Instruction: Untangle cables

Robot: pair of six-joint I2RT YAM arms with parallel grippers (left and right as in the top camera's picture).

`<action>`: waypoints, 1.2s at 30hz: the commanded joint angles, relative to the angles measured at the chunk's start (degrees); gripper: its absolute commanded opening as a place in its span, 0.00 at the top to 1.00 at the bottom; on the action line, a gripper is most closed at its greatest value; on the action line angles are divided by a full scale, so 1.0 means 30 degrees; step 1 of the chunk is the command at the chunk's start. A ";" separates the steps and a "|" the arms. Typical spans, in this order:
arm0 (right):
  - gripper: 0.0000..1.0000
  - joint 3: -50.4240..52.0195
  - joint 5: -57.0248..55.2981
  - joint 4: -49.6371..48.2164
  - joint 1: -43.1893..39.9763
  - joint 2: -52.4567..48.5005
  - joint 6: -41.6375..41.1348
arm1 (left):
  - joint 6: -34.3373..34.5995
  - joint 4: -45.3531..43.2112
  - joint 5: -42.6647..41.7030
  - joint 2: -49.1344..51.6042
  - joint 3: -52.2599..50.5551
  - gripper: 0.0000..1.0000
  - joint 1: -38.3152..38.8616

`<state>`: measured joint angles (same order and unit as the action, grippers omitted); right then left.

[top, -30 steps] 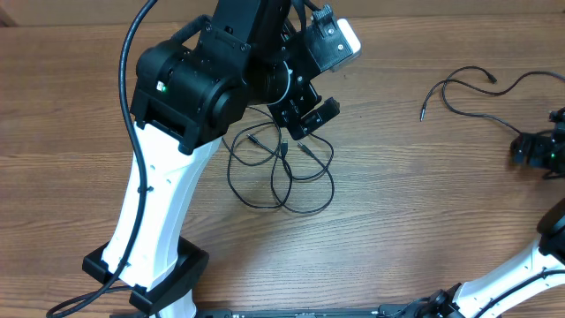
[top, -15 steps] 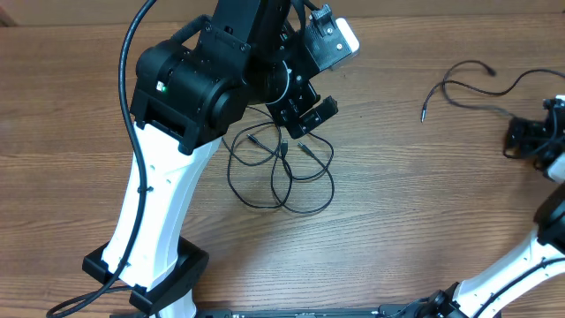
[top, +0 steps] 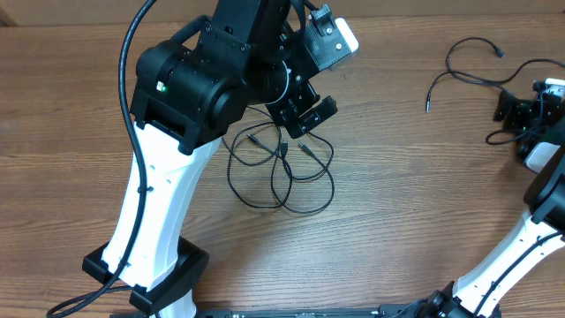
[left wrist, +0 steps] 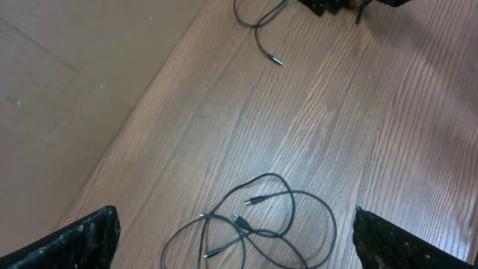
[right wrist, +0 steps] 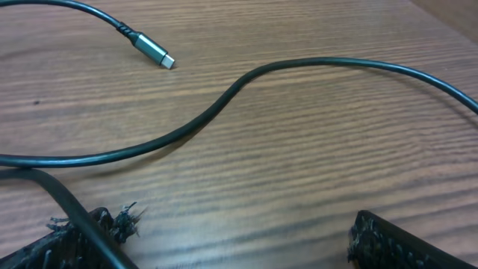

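A loose tangle of thin black cables (top: 284, 170) lies mid-table, with small plugs showing among its loops. In the left wrist view the cables (left wrist: 258, 224) lie on the wood below and between my fingers. My left gripper (top: 305, 106) (left wrist: 235, 246) hangs open high above the tangle's far edge and holds nothing. A separate cable (top: 466, 64) (right wrist: 246, 82) with a silver plug (right wrist: 153, 52) lies at the far right. My right gripper (top: 517, 113) (right wrist: 228, 224) stands open beside it. One strand (right wrist: 52, 196) passes over its left finger; nothing is between the jaws.
The left arm's large black and white body (top: 168, 150) covers the table's left middle, with its thick wire (top: 128, 79) looping past. The right arm's white link (top: 521, 256) rises from the near right corner. The table's far edge (left wrist: 134, 112) shows in the left wrist view.
My right gripper has moved toward the far side and slightly left. The separate cable has shifted the same way with it. The left arm and the tangle have stayed still.
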<state>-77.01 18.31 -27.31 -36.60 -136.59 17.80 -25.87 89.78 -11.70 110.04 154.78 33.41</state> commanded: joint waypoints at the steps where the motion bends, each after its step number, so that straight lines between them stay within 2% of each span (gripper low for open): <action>1: 0.00 -0.0255 -0.1486 0.1399 0.0189 -0.1253 -0.0692 | 0.0131 -0.0080 0.0095 0.0073 0.0080 0.00 0.0211; 6: 0.00 -0.1464 -0.2076 0.6120 0.0182 -0.0291 -0.0787 | 0.0124 -0.0080 0.0095 0.0073 0.0080 0.00 0.0211; 11: 0.00 -0.2448 -0.2295 1.0338 0.0175 0.1319 0.0233 | 0.0044 -0.0080 0.0109 0.0073 0.0080 0.00 0.0211; 19: 0.00 -0.2630 -0.2244 1.4331 0.0182 0.6586 0.1071 | -0.0576 0.0124 0.0277 0.0073 0.0080 0.01 0.0211; 24: 0.00 -0.2630 -0.1814 1.8119 0.0299 1.0105 0.1734 | -0.0605 0.0117 0.1749 0.0073 0.0080 0.00 0.0160; 26: 0.00 -0.2630 -0.0415 1.9890 0.0437 1.1329 0.1727 | -0.0095 0.0066 0.2572 0.0073 0.0080 0.00 -0.0015; 31: 0.00 -0.2630 0.3082 2.3540 0.1508 1.3340 0.1719 | 0.2798 0.0670 0.4707 0.0102 0.0066 0.00 -0.1304; 36: 0.00 -0.2630 0.3738 2.6316 0.4153 1.4120 0.1443 | 0.3446 0.1581 0.4299 0.0102 0.0066 0.00 -0.4138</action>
<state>-84.93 25.52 49.91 -28.27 -95.88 22.52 -19.03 93.97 -0.36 110.04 154.78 25.61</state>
